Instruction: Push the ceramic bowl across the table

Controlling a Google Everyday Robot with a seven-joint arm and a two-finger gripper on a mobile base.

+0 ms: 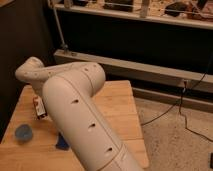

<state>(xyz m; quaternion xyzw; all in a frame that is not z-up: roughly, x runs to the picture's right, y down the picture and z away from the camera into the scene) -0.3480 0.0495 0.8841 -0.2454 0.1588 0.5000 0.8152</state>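
Dim warm light, soft blur, dark background

Table (117, 105): small, rectangular, light wood plank top, seams btwn planks running left to right. It's sitting level in the lower-left of the view, w/ its far edge toward the dark wall and its right edge showing in full. The robot arm is covering a wide diagonal strip thru the middle of the top, leaving bare wood showing at left and right. Ceramic bowl is showing on the visible wood at the front left, to the left of the arm. Gripper is sitting out of sight behind the arm.
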